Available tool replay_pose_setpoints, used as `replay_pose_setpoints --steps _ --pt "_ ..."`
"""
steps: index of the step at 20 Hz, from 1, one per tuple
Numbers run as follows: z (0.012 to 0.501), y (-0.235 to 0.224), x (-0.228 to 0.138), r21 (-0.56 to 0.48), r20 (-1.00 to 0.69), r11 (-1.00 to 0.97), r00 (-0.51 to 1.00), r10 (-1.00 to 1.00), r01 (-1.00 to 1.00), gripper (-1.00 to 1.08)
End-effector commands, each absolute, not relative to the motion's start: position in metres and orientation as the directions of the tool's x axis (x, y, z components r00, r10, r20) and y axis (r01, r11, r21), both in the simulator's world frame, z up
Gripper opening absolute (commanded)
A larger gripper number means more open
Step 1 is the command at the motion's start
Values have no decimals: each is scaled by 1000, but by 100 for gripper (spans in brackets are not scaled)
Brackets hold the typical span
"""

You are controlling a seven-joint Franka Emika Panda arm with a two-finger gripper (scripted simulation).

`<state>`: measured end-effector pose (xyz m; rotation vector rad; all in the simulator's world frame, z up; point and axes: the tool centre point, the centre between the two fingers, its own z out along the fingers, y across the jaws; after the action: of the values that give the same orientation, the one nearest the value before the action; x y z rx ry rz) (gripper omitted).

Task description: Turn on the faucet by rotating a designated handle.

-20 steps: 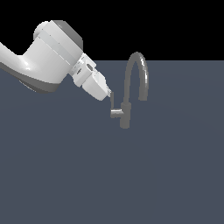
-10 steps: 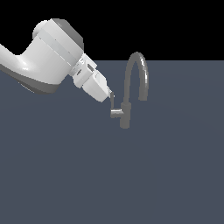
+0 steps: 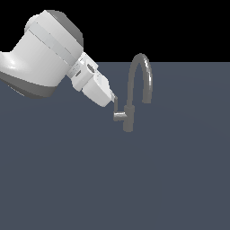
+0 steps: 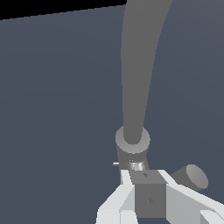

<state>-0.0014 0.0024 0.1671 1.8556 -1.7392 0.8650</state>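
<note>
The small grey metallic faucet (image 3: 129, 117) with a tall arched spout stands near the middle of the flat dark blue-grey worktop (image 3: 134, 188), a little toward its far edge in the exterior view. From its short upright body a shiny horizontal stub goes out toward the exterior view's left, and on the end of this stub sits the thin grey lever handle (image 3: 117, 109), which points upward, so its long axis is close to vertical.

The white pincer (image 3: 112, 99) of the arm comes down at a slant from the exterior view's left and its tip is right at the upper end of the lever, touching it or very nearly. The handle therefore lies just below and in front of the pincer, with the faucet body beyond it.

In the wrist view the white fingers (image 4: 120, 199) reach toward the stub (image 4: 135, 166), with a grey block between them. Whether the fingers really clamp on the lever or only rest against it cannot be told.

Probably the coming move is a push on the lever's top, turning it around the stub's axis.
</note>
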Motion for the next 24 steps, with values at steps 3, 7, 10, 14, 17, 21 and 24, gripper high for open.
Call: replay_pose_setpoints --steps 3,7,10,14,17,21,24 --pt "166 2 -6 -90 707 -102 8 -707 -991 -100" --pt "161 -1 -20 -90 707 -99 7 -707 -991 -100" --pt "157 -3 -30 -89 707 -97 6 -707 -991 -100" --pt "152 -6 -44 -89 707 -95 4 -707 -991 -100" --pt "148 -8 -55 -89 707 -93 3 -707 -992 -100" --pt "147 0 -50 -103 706 -110 5 -708 -989 -100" --pt "133 -4 -58 -99 707 -105 4 -708 -990 -100"
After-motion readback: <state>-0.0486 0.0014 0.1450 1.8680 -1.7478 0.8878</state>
